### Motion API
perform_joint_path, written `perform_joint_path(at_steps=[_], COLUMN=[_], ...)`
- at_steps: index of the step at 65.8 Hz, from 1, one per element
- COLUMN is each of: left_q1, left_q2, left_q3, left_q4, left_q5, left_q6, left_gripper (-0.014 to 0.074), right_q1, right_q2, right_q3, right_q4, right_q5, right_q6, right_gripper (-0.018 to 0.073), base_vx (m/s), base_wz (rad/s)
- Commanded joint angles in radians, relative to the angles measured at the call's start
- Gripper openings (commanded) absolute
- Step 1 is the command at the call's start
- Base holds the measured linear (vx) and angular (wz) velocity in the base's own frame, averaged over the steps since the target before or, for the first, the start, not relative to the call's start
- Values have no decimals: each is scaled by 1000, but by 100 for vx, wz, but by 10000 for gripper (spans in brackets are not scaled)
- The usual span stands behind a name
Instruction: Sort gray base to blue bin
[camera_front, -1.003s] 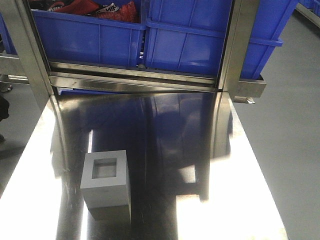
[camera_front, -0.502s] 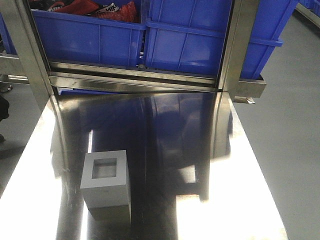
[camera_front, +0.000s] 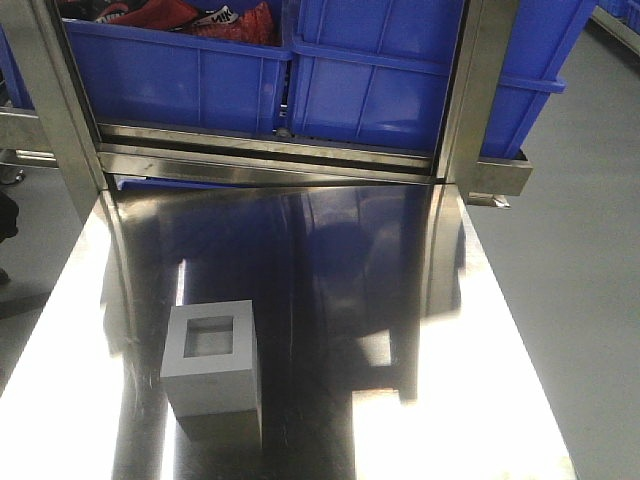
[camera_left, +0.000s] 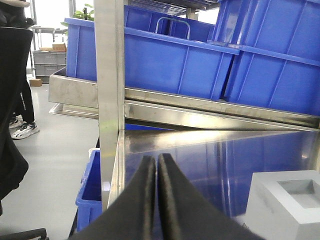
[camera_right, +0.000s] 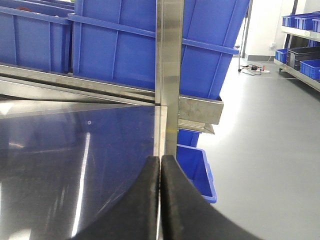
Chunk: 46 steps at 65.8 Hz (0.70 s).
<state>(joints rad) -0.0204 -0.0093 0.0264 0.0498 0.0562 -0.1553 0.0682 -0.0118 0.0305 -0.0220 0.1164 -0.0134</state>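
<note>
The gray base (camera_front: 210, 365) stands on the steel table (camera_front: 400, 300) near its front left, square recess facing up. In the left wrist view the gray base (camera_left: 285, 205) shows at the lower right, apart from my left gripper (camera_left: 156, 159), which is shut and empty. My right gripper (camera_right: 160, 159) is also shut on nothing, at the table's right edge. Neither gripper appears in the front view. One large blue bin (camera_front: 400, 80) sits on the rack behind the table, beside another blue bin (camera_front: 170, 75) holding red items.
Steel uprights (camera_left: 110, 75) (camera_right: 169, 50) rise at the table's back corners. A smaller blue tub (camera_left: 90, 190) stands on the floor left of the table and another tub (camera_right: 197, 167) to the right. A person (camera_left: 15, 100) stands at the far left.
</note>
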Motion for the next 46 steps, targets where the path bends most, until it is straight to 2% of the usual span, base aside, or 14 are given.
perform_joint_path(at_steps=[1,13,26,36,46], left_q1=[-5,-5,-5,-5,-5], left_q2=[-16,-15,20,152,324], left_q3=[29,17,-48,-138,-263], left_q4=[-2,-2,-39,-38,-38], left_q5=[-74,-68,-42,-25,77], left_q6=[-10,-10,-14,-14,-14], left_gripper=[-6,-6,-6,-6,-6], right_q1=[-5,-5,-5,-5,-5], right_q2=[-11,-11,-11,-11,-11], right_q3=[14,14,14,14,14], right_q4=[-11,-11,-11,-11,-11], right_q5=[-78,-78,-78,-78,-78], right_q6=[-5,-5,-5,-5,-5], right_gripper=[-9,-9,-9,-9,-9], base_vx=[0,0,0,0,0], base_wz=[0,0,0,0,0])
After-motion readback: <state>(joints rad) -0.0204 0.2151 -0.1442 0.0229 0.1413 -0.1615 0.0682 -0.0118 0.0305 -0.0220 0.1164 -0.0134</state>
